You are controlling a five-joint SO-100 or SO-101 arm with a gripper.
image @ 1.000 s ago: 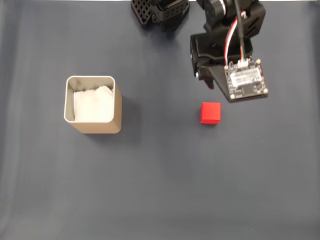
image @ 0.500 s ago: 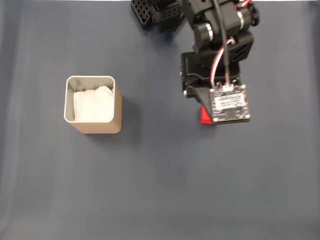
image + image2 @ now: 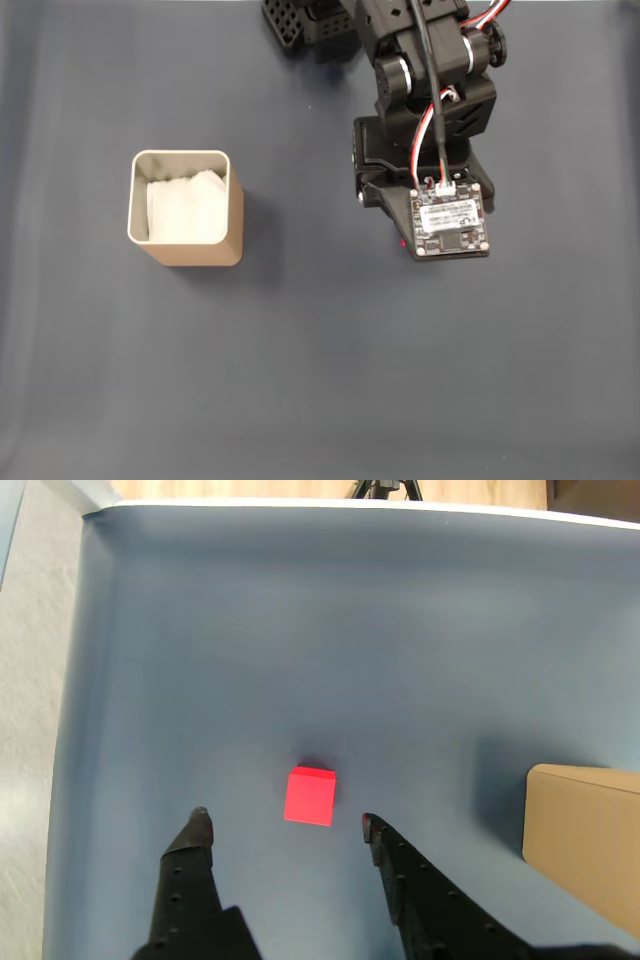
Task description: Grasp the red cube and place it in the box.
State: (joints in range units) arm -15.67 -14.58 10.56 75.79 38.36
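In the wrist view the small red cube (image 3: 310, 796) lies on the blue-grey cloth just ahead of my gripper (image 3: 285, 824). The gripper is open, and the cube sits a little beyond the gap between the two black fingertips (image 3: 200, 821), touching neither. The tan box (image 3: 585, 832) shows as a wall at the right edge. In the fixed view the box (image 3: 181, 155) stands at the left, open at the top with white paper inside. The arm's wrist with its circuit board (image 3: 451, 218) hangs over the cube and covers nearly all of it.
The arm's black base and a perforated black part (image 3: 283, 24) sit at the top edge of the fixed view. In the wrist view the cloth ends at a pale edge (image 3: 300, 507) far ahead, with bare floor to the left.
The arm has swung left and down in the fixed view, from the cube's upper right to directly over it, so the cube went from plainly visible to almost covered.
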